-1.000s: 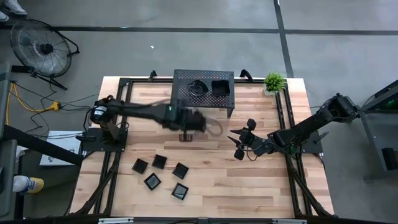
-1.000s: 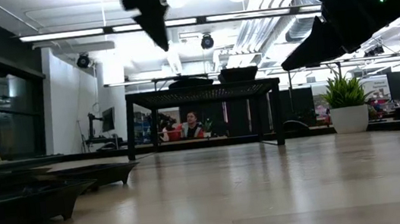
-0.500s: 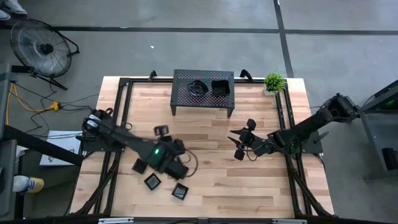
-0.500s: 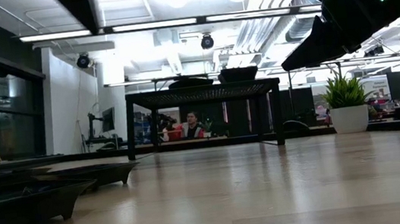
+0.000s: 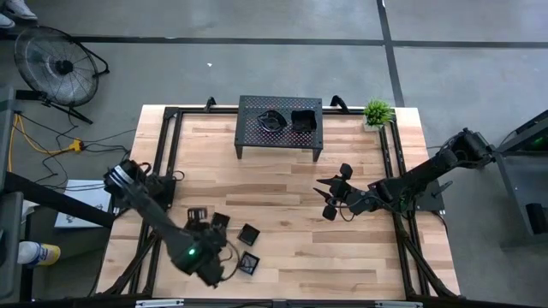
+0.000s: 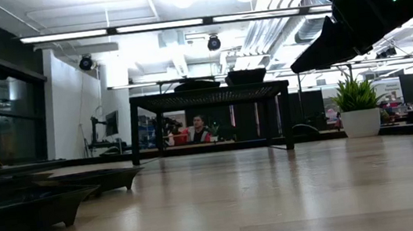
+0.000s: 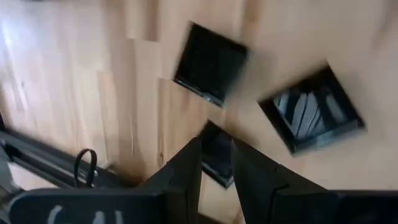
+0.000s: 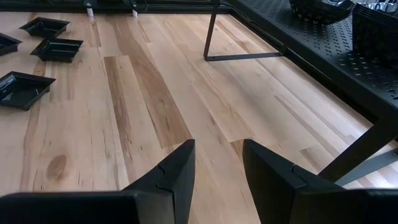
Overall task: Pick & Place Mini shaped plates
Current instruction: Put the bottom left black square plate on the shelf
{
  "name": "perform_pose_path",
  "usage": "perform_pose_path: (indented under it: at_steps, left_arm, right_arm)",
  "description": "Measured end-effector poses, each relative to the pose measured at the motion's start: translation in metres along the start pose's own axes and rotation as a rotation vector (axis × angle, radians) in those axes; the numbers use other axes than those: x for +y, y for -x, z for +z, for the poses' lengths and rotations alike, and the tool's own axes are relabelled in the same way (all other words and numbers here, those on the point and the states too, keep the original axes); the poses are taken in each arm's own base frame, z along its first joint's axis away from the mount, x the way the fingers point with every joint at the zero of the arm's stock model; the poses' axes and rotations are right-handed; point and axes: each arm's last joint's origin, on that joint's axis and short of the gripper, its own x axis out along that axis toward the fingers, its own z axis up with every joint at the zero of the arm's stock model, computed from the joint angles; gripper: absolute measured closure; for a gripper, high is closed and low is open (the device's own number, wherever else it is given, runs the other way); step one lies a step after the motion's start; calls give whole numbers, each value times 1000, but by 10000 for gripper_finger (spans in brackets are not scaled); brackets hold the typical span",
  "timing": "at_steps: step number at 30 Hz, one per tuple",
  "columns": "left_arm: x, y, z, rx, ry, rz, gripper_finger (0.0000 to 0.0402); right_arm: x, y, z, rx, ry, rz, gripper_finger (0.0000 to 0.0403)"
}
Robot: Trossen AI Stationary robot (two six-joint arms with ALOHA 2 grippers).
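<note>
Several mini shaped plates, small glossy black dishes [image 5: 249,233], lie flat on the wooden table near its front left. Two more plates [image 5: 302,120] sit on top of the black perforated rack [image 5: 280,141] at the far middle. My left gripper [image 5: 214,257] hangs over the group on the table, pointing steeply down. It is open, and one plate [image 7: 217,155] shows below the gap between its fingers, with two others [image 7: 211,62] beyond. My right gripper [image 5: 332,198] waits open above the table's right middle, holding nothing.
A small potted plant [image 5: 377,112] stands at the far right corner. Black frame rails [image 5: 167,154] run along the table's left and right sides. Bare wood lies between the rack and the plates. A person sits in the room far behind the rack [image 6: 198,129].
My left gripper has swung from just in front of the rack toward the table's near left, sinking and turning about as it went, and now hangs over the plates on the table. Its finger gap shows no change. The plates have not moved.
</note>
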Motion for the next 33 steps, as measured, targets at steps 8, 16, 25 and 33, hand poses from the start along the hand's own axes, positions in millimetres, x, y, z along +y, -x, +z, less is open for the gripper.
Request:
perform_pose_path:
  at_steps: [8, 16, 25, 33]
  left_arm:
    - [-35, -6, -46, -102, -312, 6, 318]
    - [-51, -31, -80, -128, -362, 10, 318]
    - [-48, -71, -92, -75, -368, 28, 318]
    - [-47, -80, -93, -97, -358, 44, 318]
  right_arm:
    - [0, 0, 0, -1, -1, 0, 273]
    - [0, 0, 0, -5, -3, -8, 273]
    - [0, 0, 1, -8, -6, -7, 273]
    - [0, 0, 1, -8, -6, -8, 273]
